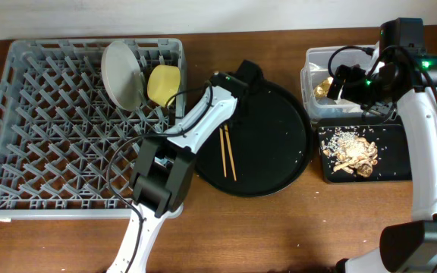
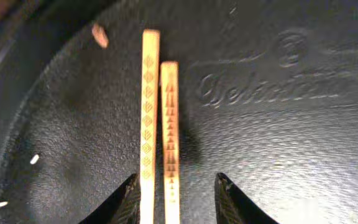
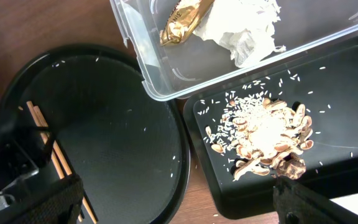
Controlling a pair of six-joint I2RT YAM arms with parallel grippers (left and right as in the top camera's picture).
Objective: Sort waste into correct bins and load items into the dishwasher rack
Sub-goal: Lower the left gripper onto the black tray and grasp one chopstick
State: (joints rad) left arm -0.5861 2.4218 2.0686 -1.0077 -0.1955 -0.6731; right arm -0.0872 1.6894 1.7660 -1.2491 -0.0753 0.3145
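Note:
The two wooden chopsticks (image 1: 227,152) lie side by side on the round black tray (image 1: 279,144). In the left wrist view the chopsticks (image 2: 159,124) run between the open jaws of my left gripper (image 2: 176,186), whose fingers sit on either side without pinching them. The left gripper (image 1: 227,123) is at the chopsticks' far end. The grey rack (image 1: 44,129) holds the pale plate (image 1: 120,72) and yellow bowl (image 1: 164,83) on edge. My right gripper (image 1: 338,82) hovers over the clear tub (image 1: 313,57), open and empty (image 3: 179,208). The cups are out of view.
The clear tub (image 3: 148,81) holds crumpled white paper with a gold wrapper (image 3: 229,25). The shallow black tray (image 3: 353,74) beside it holds food scraps and rice (image 3: 266,137). A few rice grains dot the round tray (image 3: 123,124). The left arm's base stands at the rack's front right corner.

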